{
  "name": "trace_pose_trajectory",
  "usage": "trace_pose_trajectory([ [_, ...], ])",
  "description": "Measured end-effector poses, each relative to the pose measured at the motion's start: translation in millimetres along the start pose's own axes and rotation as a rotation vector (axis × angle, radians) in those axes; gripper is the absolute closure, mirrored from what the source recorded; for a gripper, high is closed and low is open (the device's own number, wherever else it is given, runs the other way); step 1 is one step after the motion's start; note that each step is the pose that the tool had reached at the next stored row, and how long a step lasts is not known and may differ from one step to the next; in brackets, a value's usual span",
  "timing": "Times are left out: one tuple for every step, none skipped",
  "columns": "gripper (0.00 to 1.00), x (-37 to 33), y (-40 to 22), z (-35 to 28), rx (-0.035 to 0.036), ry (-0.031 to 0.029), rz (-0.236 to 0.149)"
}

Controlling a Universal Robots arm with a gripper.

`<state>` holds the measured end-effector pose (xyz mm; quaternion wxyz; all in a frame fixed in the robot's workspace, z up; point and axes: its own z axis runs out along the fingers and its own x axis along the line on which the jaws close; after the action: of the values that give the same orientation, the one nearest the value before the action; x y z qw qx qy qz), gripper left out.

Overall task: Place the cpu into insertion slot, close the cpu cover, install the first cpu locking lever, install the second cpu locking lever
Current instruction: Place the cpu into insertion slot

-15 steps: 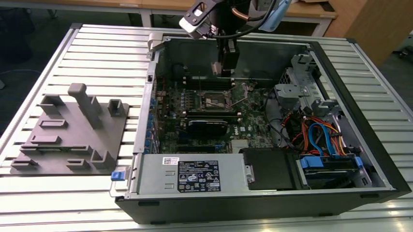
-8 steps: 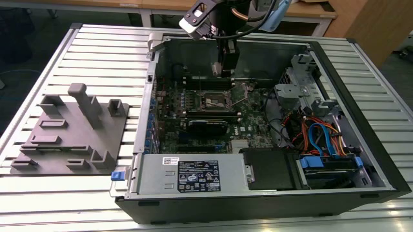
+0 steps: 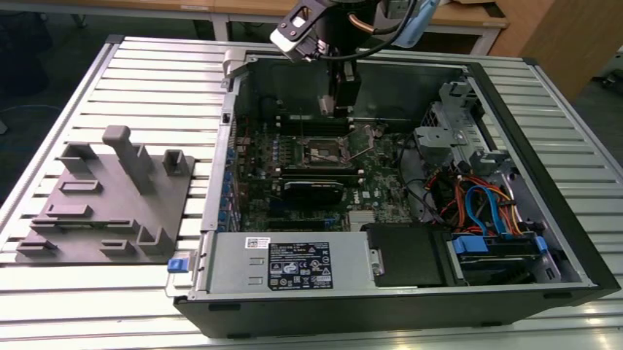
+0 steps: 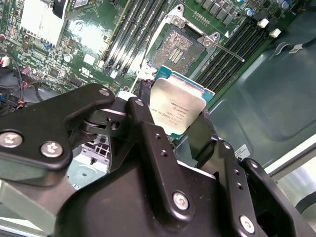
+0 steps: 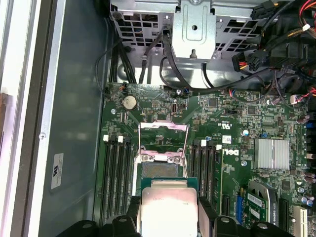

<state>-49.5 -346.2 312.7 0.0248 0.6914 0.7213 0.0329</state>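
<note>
My gripper [image 3: 337,108] reaches down into the open computer case and is shut on the cpu [image 4: 177,104], a small square chip with a silver-grey top, held by two opposite edges. In both wrist views the cpu [image 5: 167,207] hangs above the green motherboard, just short of the insertion slot [image 5: 159,169]. That slot [image 4: 176,47] is a dark square socket with nothing in it. The cpu cover [image 5: 163,126], a thin silvery frame, is swung open past the socket's far side. A thin lever rod [image 4: 226,48] sticks out beside the socket. From the exterior view the slot [image 3: 324,152] lies below the gripper.
Long black memory slots [image 5: 116,170] flank the socket on both sides. A finned heatsink [image 5: 271,153] and a drive cage with cables [image 3: 475,200] fill the case's other end. The power supply [image 3: 292,264] sits at the near wall. A grey fixture plate [image 3: 105,198] lies at the exterior view's left.
</note>
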Motion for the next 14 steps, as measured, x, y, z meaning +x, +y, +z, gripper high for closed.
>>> trace_pose_trajectory([
  [0.46, 0.0, -0.2, 1.8, 0.0000, 0.0000, 0.000],
  [0.46, 0.0, -0.4, 3.6, 0.0000, 0.0000, 0.000],
  [0.46, -0.1, -0.5, 5.5, 0.0000, 0.0000, 0.000],
  [0.46, -0.1, -0.7, 7.3, 0.0001, -0.0001, 0.000],
  [0.46, -0.1, -0.8, 9.1, 0.0000, -0.0001, 0.000],
  [0.46, -0.1, -1.0, 10.9, 0.0001, -0.0001, 0.000],
  [0.46, -0.1, -1.1, 12.7, 0.0000, 0.0000, 0.000],
  [0.46, -0.2, -1.3, 14.4, -0.0001, 0.0000, 0.001],
  [0.46, -0.2, -1.4, 16.3, 0.0000, -0.0001, 0.002],
  [0.46, -0.2, -1.6, 18.2, 0.0000, -0.0002, 0.002],
  [0.46, -0.2, -1.7, 19.9, 0.0001, -0.0003, 0.003],
  [0.46, -0.2, -1.9, 21.7, 0.0000, -0.0002, 0.003],
  [0.46, -0.2, -2.0, 23.5, 0.0000, -0.0001, 0.003],
  [0.46, -0.2, -2.2, 25.3, 0.0001, -0.0002, 0.003],
])
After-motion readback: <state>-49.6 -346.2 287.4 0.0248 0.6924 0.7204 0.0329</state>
